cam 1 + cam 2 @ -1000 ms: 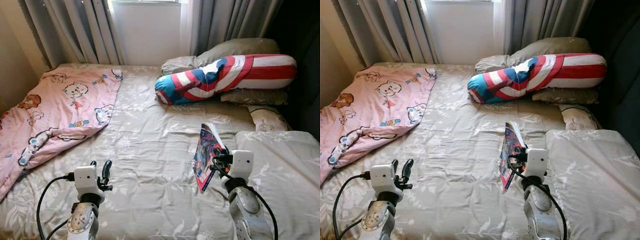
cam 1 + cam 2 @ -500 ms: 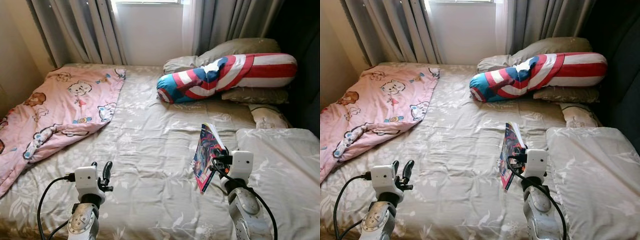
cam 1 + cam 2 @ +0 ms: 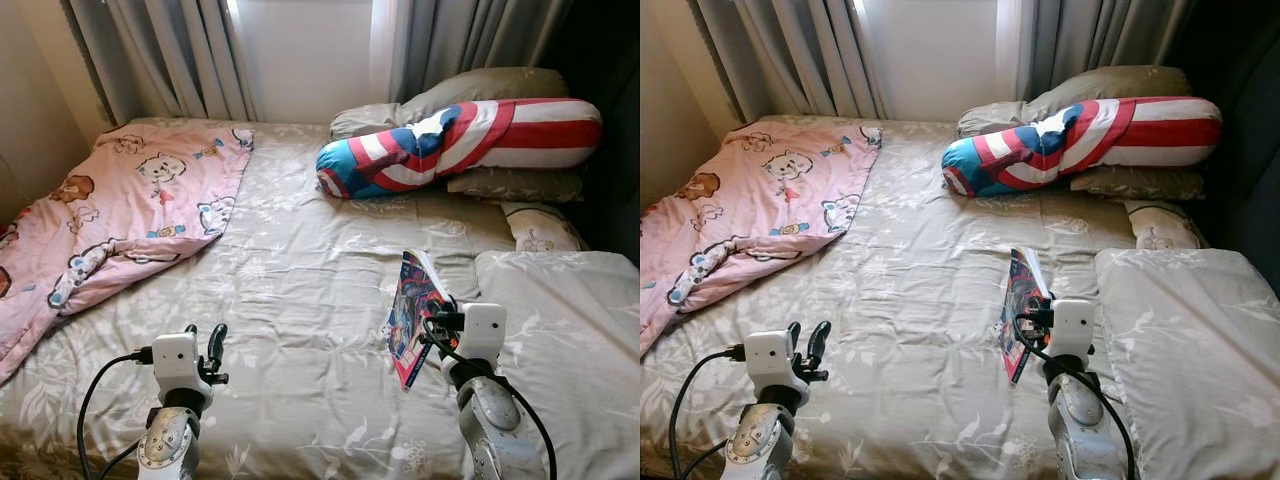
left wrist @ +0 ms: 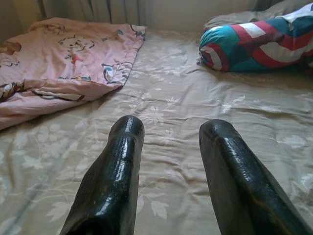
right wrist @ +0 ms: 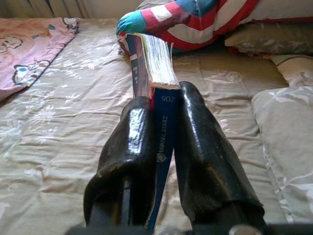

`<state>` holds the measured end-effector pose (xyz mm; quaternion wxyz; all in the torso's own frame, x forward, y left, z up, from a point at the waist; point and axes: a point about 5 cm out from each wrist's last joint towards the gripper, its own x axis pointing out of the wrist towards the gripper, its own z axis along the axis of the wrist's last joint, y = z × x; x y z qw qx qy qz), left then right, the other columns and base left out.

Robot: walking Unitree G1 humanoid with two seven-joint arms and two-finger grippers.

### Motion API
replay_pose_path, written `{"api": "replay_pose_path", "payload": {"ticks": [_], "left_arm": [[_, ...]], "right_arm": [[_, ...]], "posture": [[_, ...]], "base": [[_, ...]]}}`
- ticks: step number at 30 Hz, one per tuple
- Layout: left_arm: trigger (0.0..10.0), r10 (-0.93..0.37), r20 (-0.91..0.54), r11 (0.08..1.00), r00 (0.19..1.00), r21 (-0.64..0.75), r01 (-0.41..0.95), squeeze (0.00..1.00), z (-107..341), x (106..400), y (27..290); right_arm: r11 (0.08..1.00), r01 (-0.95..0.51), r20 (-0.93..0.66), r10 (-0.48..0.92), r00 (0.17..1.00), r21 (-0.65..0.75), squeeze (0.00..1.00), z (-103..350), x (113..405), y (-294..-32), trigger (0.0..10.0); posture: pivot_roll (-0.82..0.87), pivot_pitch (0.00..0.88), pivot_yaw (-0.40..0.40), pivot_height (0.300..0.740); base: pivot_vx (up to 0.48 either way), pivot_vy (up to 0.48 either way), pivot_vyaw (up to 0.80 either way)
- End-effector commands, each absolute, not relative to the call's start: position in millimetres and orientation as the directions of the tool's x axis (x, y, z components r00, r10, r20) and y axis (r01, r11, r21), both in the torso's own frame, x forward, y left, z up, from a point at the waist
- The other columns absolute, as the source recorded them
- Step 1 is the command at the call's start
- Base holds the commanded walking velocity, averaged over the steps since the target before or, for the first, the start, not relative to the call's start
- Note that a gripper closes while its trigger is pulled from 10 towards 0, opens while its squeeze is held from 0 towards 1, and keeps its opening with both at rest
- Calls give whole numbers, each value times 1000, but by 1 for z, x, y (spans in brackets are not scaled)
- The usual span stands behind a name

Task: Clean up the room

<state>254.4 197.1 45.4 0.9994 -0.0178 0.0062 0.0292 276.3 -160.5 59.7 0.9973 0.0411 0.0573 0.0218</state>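
Right now the right hand [image 5: 161,127] is clamped on a book [image 3: 413,313], its two black fingers [image 5: 129,152] pressed against either side of the spine. The book stands on edge above the bed [image 3: 300,300], colourful cover facing the robot's left and page block turned away toward the headboard. It hangs over the beige floral bedspread, just beside the near corner of a large beige pillow [image 3: 570,330] on the robot's right.

The left hand [image 4: 168,142] hovers low over the near left part of the bed with its fingers [image 4: 117,166] apart and nothing between them.

A pink blanket [image 3: 120,210] printed with cartoon animals lies crumpled across the far left part of the bed, one edge trailing toward the near side. At the head of the bed a long bolster [image 3: 460,140] in red, white and blue stripes rests against grey-beige pillows [image 3: 480,88], with a smaller patterned pillow [image 3: 540,228] nearer, between the bolster and the large beige pillow. Grey curtains [image 3: 180,50] hang on both sides of a bright window behind the bed.
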Motion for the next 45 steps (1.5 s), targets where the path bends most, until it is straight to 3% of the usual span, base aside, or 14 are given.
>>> {"api": "replay_pose_path", "payload": {"ticks": [1,32,45], "left_arm": [[10000,61,-31,997,998,-34,-62,0,43,253,197],[10000,4,-43,998,999,-67,-7,0,44,253,189],[10000,-19,-34,999,999,-41,18,0,49,256,191]], "right_arm": [[997,-29,-69,34,997,64,0,69,278,-163,10000],[997,-26,-64,31,997,78,0,71,279,-163,10000],[962,175,-145,-146,979,211,0,57,279,-186,10000]], "posture": [[-72,7,-14,648],[-68,21,-19,648],[-60,22,-11,648]], "base": [[0,0,0],[0,0,0],[0,0,0]]}}
